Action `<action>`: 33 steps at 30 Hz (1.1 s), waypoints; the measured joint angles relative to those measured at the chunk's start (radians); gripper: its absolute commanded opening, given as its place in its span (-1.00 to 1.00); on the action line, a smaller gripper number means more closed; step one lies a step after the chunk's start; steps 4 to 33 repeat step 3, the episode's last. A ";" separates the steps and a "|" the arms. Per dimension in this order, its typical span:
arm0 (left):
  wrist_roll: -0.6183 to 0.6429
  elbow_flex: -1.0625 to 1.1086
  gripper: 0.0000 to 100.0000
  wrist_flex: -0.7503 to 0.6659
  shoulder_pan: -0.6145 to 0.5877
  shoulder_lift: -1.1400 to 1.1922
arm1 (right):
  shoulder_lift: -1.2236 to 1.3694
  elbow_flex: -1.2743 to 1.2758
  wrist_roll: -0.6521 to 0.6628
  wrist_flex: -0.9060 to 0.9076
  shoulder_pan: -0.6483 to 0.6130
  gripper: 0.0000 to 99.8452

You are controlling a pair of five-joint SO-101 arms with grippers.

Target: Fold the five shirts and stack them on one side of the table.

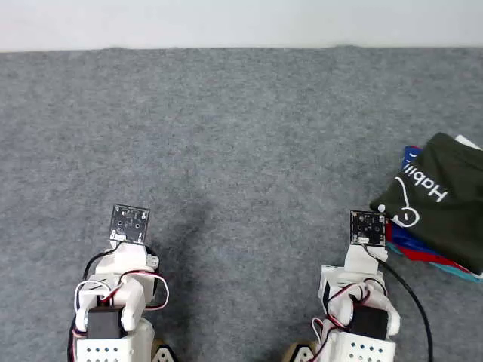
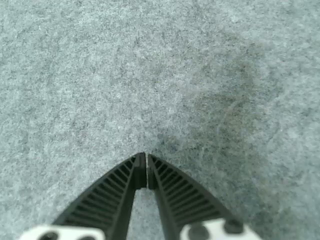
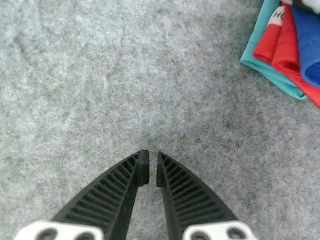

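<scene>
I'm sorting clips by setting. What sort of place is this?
Probably a robotics lab bench, not a home: a grey felt-covered table, two small robot arms at its near edge, and a stack of folded shirts at one side, before a plain white wall.

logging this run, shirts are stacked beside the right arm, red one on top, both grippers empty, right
Not quite: the high view shows the dark shirt on top, the red shirt lower down. The rest holds: stack beside the right arm, left gripper and right gripper empty.
</scene>
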 measured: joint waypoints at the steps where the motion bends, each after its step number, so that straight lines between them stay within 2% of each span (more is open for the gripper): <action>1: 0.000 0.000 -0.97 0.000 0.000 0.000 | 0.000 0.000 0.000 0.000 0.000 -0.93; 33: 0.000 0.000 -0.97 0.000 0.000 0.000 | 0.000 0.000 0.000 0.000 0.000 -0.93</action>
